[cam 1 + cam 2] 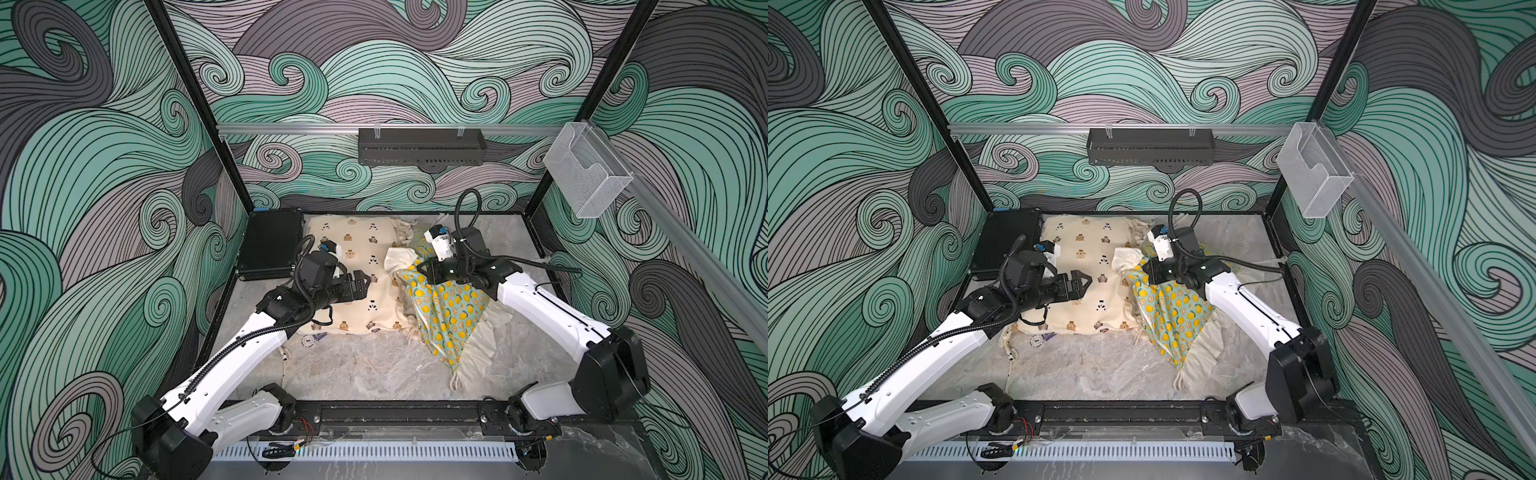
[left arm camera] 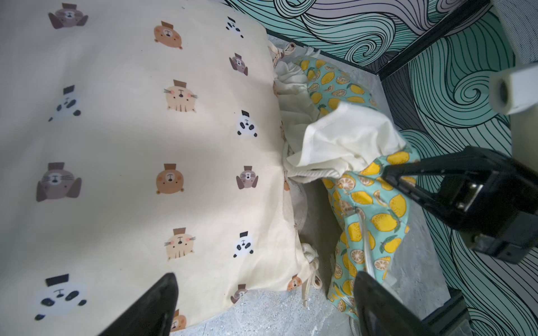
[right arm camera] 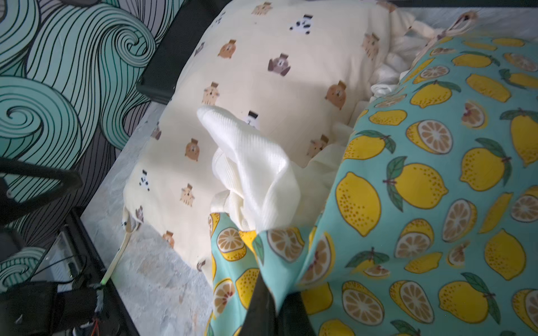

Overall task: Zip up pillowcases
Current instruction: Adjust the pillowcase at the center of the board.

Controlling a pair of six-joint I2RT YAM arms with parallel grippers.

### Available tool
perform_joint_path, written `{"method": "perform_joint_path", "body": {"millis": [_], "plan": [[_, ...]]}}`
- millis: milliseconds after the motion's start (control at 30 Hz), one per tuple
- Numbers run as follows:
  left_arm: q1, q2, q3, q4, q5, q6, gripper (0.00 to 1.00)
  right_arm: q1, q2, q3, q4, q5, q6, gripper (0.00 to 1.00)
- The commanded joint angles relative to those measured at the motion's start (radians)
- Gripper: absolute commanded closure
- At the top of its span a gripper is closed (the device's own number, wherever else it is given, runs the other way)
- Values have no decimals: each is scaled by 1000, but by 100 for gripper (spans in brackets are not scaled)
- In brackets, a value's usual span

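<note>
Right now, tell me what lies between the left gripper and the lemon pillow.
Cream pillow fabric and its ruffled edge lie between the left gripper and the lemon pillow, in both top views.

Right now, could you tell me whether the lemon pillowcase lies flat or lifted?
Partly lifted: the right gripper, jaws shut on the lemon pillowcase, holds one end up in a peak; the rest drapes to the table.

Swirling teal-and-grey wave-patterned walls (image 1: 395, 75), grey marbled tabletop (image 1: 374, 374), black wall tray (image 1: 419, 147), white wire-mesh bin (image 1: 586, 178) alongside
</note>
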Motion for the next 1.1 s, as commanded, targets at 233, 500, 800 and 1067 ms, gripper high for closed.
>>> {"method": "perform_joint_path", "body": {"millis": [233,500,800,1067], "plan": [[3,121,-7,113,194,-119,16,15,-87,-73,3,-5,15,71],[-10,254,22,142,247,-122,24,10,-209,-87,-170,247,154,62],[-19,382,28,226,287,-120,36,-50,-348,-248,-349,421,455,48],[-26,471,44,300,298,-129,46,-138,-400,-381,-337,404,472,42]]}}
